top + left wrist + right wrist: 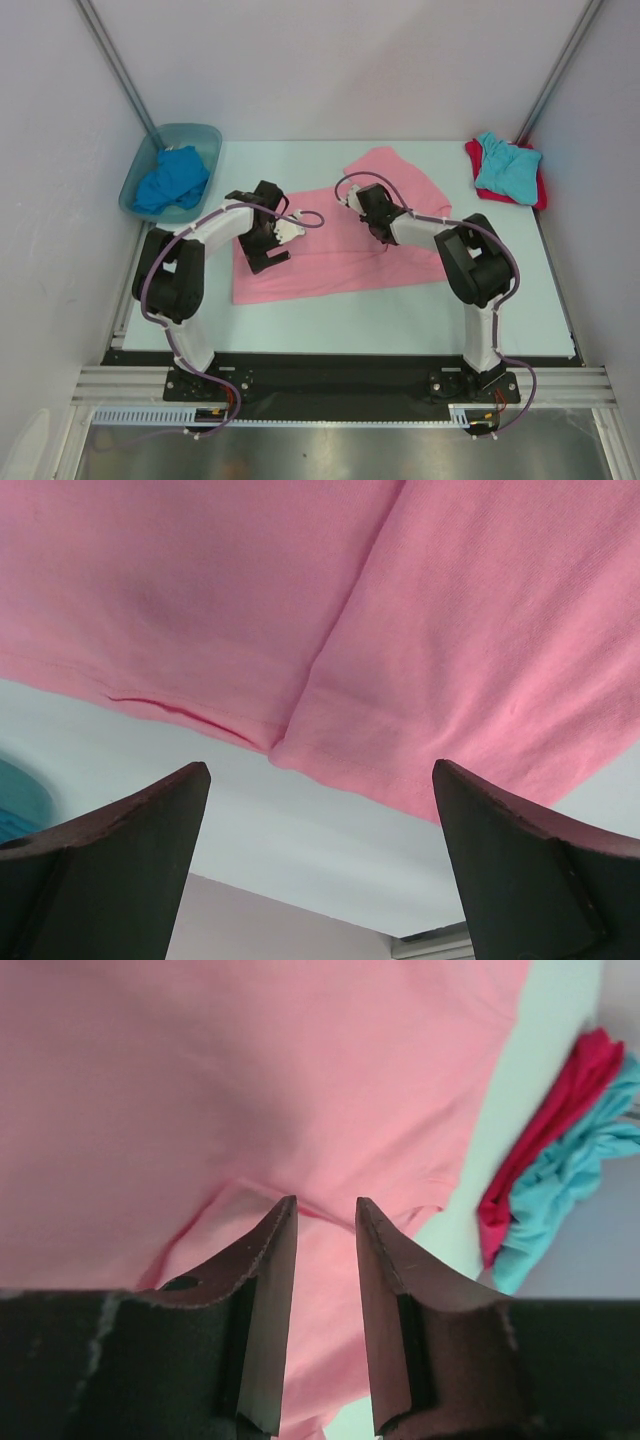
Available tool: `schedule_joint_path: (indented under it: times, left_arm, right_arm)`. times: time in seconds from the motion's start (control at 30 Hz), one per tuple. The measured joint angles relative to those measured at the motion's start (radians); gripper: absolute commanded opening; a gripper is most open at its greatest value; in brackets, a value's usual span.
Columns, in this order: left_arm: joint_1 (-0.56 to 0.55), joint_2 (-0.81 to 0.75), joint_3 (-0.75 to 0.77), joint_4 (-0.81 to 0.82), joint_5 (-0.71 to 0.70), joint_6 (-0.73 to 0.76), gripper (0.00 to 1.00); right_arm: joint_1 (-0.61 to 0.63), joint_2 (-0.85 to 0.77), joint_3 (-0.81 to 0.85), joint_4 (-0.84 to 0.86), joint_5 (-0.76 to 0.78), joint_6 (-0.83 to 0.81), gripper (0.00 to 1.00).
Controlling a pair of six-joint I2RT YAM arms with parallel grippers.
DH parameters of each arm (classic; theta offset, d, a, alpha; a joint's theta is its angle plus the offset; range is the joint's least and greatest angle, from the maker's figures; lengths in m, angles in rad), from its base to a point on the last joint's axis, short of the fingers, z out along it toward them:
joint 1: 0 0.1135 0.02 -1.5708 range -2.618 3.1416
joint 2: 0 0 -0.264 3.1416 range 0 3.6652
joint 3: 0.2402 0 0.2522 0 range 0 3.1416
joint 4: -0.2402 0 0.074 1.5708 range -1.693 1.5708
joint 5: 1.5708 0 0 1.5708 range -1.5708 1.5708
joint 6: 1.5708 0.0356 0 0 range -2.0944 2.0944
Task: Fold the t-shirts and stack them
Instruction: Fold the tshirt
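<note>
Nearest the overhead camera, the two arms reach in from the near edge over the pink t-shirt (340,265). It lies spread on the table (420,315), long axis running left to right, with one part angling off toward the far side. The left gripper (265,252) hangs over its left end and the right gripper (362,208) over its far middle, so each arm has its own half close by. Well left of the pink t-shirt a royal blue t-shirt (172,180) sits bunched in a plastic tub (205,133); well to its right a turquoise t-shirt (507,165) lies on a red t-shirt (537,192). In the left wrist view the left gripper (320,768) stands wide with nothing between its jaws, and the pink t-shirt (300,580) shows a hemmed edge just ahead of them. In the right wrist view the right gripper (326,1202) shows only a narrow gap and grips nothing visible. Its tips are close over a seamed fold of the pink t-shirt (250,1060), probably the next pinch point.
</note>
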Motion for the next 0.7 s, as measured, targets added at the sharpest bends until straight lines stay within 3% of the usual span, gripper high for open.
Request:
schedule_joint_path:
  times: [0.33, 0.7]
  left_arm:
    - [0.000, 0.002, 0.013, -0.001, 0.000, 0.000, 1.00]
    - [0.000, 0.002, 0.013, -0.001, 0.000, 0.000, 1.00]
  right_arm:
    - [-0.032, 0.001, -0.013, 0.105, 0.084, -0.003, 0.35]
    - [-0.291, -0.086, 0.100, -0.327, -0.151, 0.216, 0.31]
